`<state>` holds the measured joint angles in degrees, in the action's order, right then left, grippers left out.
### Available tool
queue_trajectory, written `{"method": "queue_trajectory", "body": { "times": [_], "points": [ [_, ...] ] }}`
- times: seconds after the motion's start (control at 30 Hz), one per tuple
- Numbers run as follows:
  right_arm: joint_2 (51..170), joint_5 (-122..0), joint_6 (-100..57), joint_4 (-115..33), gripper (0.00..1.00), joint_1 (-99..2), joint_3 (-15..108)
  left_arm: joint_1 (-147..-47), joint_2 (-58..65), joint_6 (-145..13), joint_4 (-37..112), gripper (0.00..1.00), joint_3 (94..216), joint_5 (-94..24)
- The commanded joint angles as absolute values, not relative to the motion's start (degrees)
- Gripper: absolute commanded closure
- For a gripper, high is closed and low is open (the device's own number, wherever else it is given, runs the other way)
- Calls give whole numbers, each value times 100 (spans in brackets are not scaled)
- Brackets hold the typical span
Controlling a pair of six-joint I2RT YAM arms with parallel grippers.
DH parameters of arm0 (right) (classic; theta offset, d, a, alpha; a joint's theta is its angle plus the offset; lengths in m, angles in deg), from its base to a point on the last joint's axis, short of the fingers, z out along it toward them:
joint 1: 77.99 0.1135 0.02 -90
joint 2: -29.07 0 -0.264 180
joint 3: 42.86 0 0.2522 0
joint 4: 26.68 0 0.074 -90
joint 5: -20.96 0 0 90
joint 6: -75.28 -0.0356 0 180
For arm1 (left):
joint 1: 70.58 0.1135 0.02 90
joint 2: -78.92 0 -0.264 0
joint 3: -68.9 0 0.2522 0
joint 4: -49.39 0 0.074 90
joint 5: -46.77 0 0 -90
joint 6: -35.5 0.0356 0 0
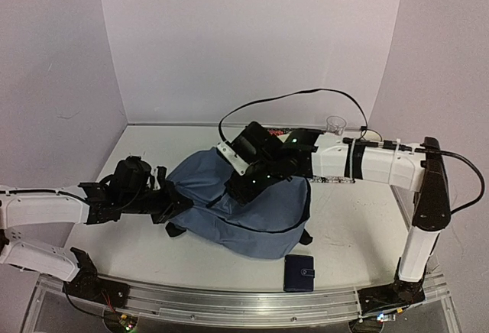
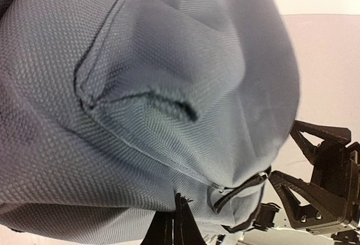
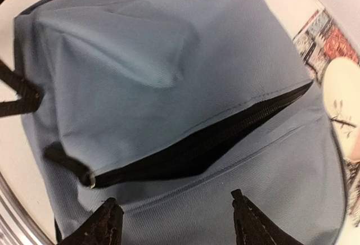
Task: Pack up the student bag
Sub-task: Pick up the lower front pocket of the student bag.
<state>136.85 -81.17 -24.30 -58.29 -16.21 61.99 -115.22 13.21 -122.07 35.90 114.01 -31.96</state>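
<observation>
The student bag [image 1: 260, 214], a slate-blue fabric backpack, lies in the middle of the table. My left gripper [image 1: 171, 205] is at the bag's left edge. In the left wrist view its fingers [image 2: 181, 218] are pressed together on a fold of the bag's fabric [image 2: 140, 87], beside a black zip end [image 2: 242, 191]. My right gripper [image 1: 241, 188] hovers over the bag's top, open. In the right wrist view its fingertips [image 3: 108, 218] stand wide apart, empty, just above the fabric below a partly open black zip slot [image 3: 197, 144].
A dark navy wallet [image 1: 299, 273] lies near the table's front edge. A clear plastic cup [image 1: 334, 124] stands at the back right. A colourful printed item [image 3: 332, 59] lies behind the bag. White walls enclose the table on three sides.
</observation>
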Motion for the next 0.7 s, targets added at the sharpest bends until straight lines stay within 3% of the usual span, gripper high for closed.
{"method": "queue_trajectory", "body": {
  "times": [0.0, 0.23, 0.37, 0.67],
  "points": [
    [13311, -7888, -1354, -6224, 32, -1386, 6574, -11589, 1637, -12134, 4424, 100, 11406, -2792],
    [13476, -8002, -170, -6250, 34, -1110, 6862, -11642, 1713, -12111, 4424, 100, 11358, -2615],
    [13679, -8210, 444, -6256, 47, -1025, 6971, -11663, 1746, -12071, 4416, 100, 11376, -2564],
    [14305, -8480, 1212, -6342, 55, -889, 7465, -11692, 1765, -12042, 4409, 100, 11394, -2478]
  ]
}}
